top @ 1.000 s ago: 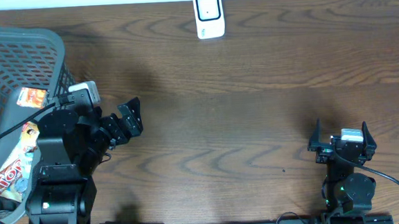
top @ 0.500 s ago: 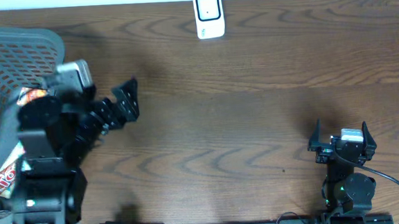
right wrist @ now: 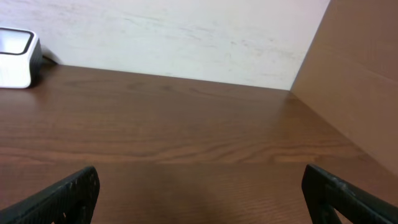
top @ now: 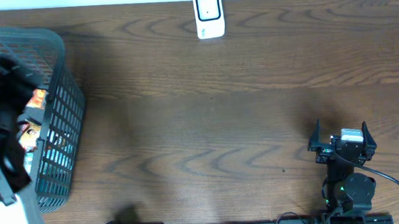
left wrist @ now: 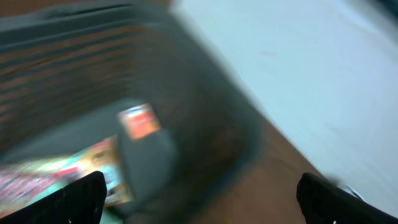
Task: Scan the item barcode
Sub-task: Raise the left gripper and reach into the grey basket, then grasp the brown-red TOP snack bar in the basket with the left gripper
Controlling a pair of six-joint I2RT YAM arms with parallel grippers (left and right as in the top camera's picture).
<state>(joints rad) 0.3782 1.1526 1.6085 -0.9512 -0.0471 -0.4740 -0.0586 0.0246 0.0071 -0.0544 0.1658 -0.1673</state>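
Several colourful snack packets (top: 38, 99) lie inside the grey mesh basket (top: 62, 134) at the table's left end. The left wrist view, blurred, looks down into the basket at an orange-and-white packet (left wrist: 138, 121) and a bright pink-green packet (left wrist: 56, 171). My left gripper (left wrist: 199, 202) is open over the basket with nothing between its fingers; overhead, the left arm (top: 3, 131) is a motion blur. The white scanner (top: 208, 14) stands at the table's far edge. My right gripper (top: 341, 139) rests open and empty at the near right, facing the table's far edge.
The basket wall (left wrist: 205, 124) rises dark under the left gripper. A white wall (right wrist: 186, 31) runs behind the table. A brown cardboard panel (right wrist: 354, 81) stands at the right side. Bare wooden tabletop (top: 221, 124) spans between basket and right arm.
The left arm has swung left from beside the basket to above it, blurring in motion. The right arm has not moved.
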